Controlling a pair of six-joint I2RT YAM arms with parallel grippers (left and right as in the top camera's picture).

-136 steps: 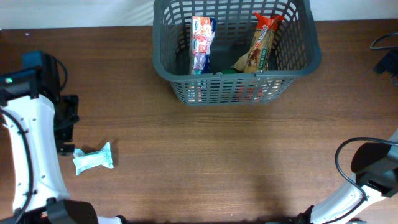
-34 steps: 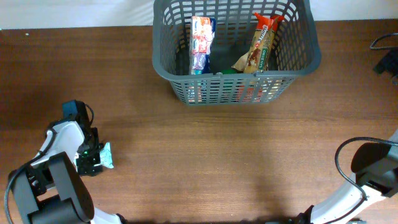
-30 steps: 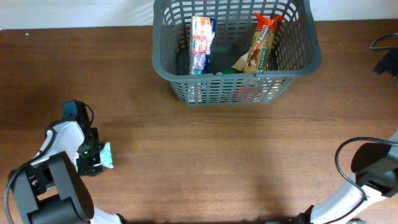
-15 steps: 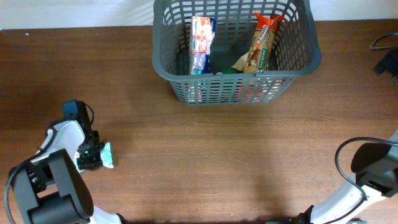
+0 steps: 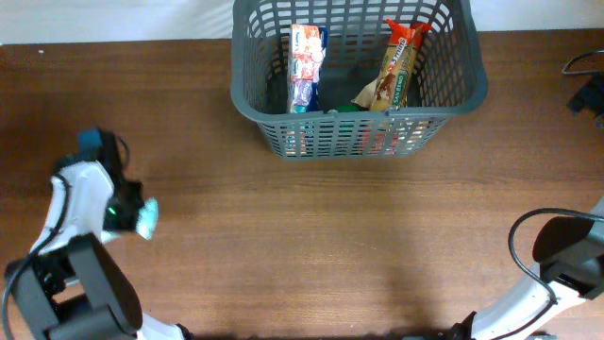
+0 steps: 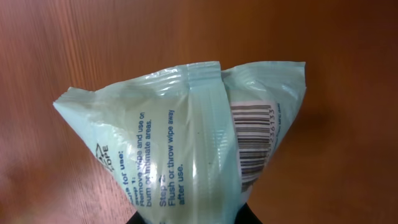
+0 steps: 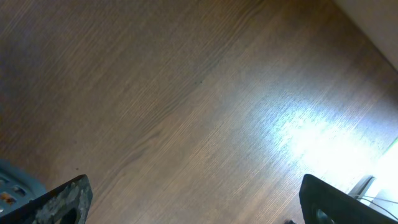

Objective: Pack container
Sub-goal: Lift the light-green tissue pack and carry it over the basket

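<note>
The shopping basket [image 5: 359, 114] is set at the far middle of the wooden table [image 5: 377, 236], with two snack packets [image 5: 307, 66] [image 5: 396, 66] already stood inside. A pale green wipes packet [image 6: 186, 143] is pinched by the left gripper [image 5: 130, 215], well apart from the basket, and is judged yet to be packed. The right gripper [image 7: 198, 202] is spread wide, holding nothing.

The overhead camera looks straight down from well above, taking in the whole brown worktop [image 5: 311, 246] and the grey basket [image 5: 444, 113] at its far edge. The left wrist camera points down at the worktop from very near, a pale green wipes packet [image 6: 186, 143] filling its frame. Overhead shows that packet small at the left. The right wrist camera faces bare worktop obliquely.
</note>
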